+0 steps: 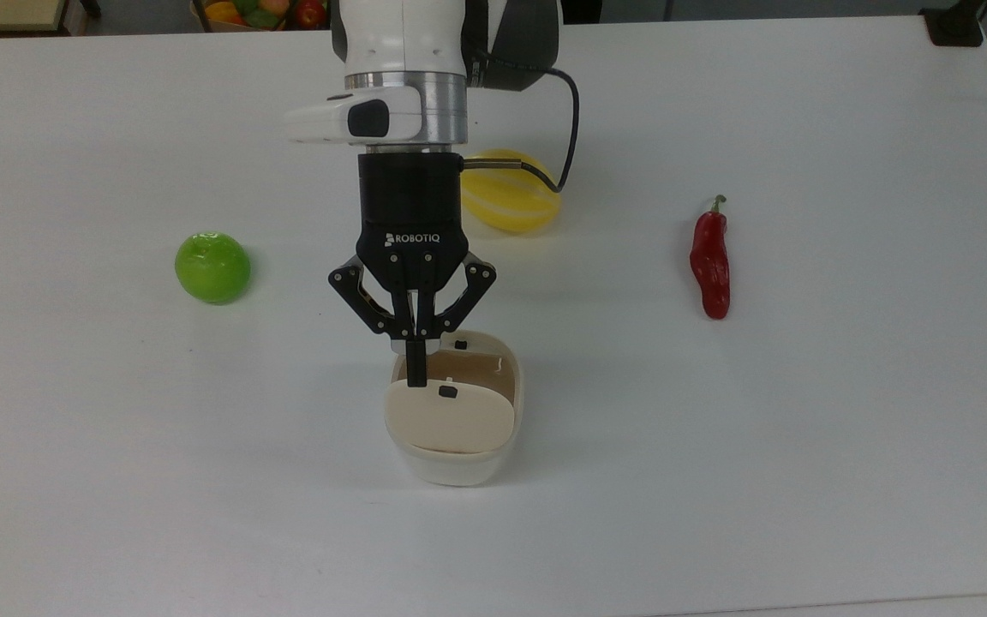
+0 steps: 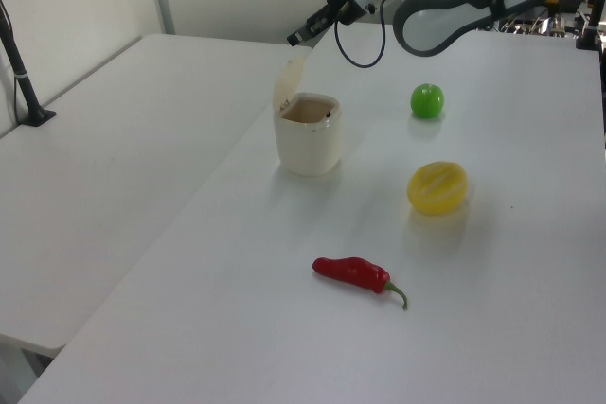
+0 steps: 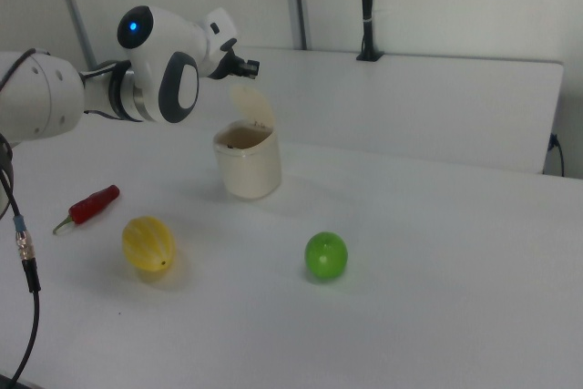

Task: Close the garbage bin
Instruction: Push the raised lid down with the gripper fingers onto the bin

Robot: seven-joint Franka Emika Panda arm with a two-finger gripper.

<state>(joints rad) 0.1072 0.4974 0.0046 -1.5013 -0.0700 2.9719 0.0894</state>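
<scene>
Bin point(image 1: 456, 446) near the middle of the white surface point(image 1: 802, 428), its beige lid point(image 1: 451, 417) hinged up and standing nearly upright at the edge farthest from the arm's base. Gripper point(image 1: 415, 377) poised just above the bin, its tip close to the lid's top edge; jaws pressed together, holding nothing. In the left view the gripper point(image 2: 295, 41) sits just above the lid point(image 2: 289, 82); in the right view the gripper point(image 3: 250, 66) again stands just above the lid point(image 3: 252, 107).

Step in hand, as judged: bring the closed jaws to bear on the lid and tip it down over the opening. A sound execution probably passes the tip beyond the lid's top edge and then pushes back toward the arm's base and downward, following the hinge's arc. Pressure near the free edge gives the best leverage. Pushing sideways or too low near the hinge risks sliding or toppling the light bin.

Apple point(image 1: 212, 267), melon point(image 1: 511, 201) and chilli point(image 1: 710, 266) lie well apart from the bin and need not be disturbed.
</scene>
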